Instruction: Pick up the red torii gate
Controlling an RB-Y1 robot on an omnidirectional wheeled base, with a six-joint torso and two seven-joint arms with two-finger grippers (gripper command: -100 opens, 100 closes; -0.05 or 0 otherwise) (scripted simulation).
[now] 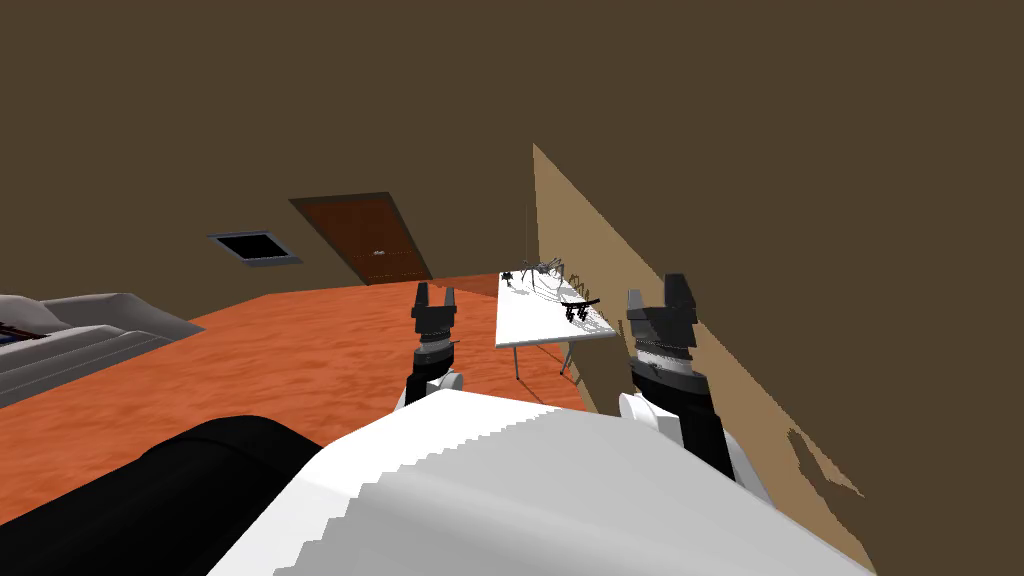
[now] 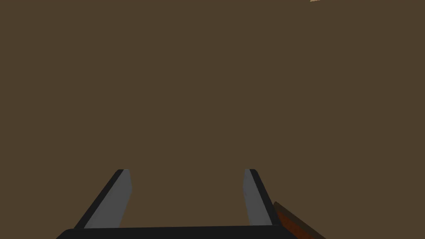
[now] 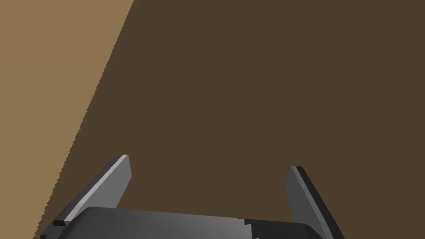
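A small, dark torii gate (image 1: 579,307) stands on a white table (image 1: 535,322) against the tan wall, some way ahead of me. My left gripper (image 1: 435,293) is raised just left of the table as seen from the head, well short of it. Its fingers (image 2: 112,201) stand open with nothing between them. My right gripper (image 1: 660,295) is raised to the right of the table, by the wall. In the right wrist view its fingers (image 3: 108,186) are open and hold nothing too.
A dark spider-like figure (image 1: 545,270) and a smaller dark object (image 1: 508,277) stand at the table's far end. A brown door (image 1: 365,240) is in the far wall. A grey sofa (image 1: 70,335) lies at the left on the orange carpet (image 1: 300,350).
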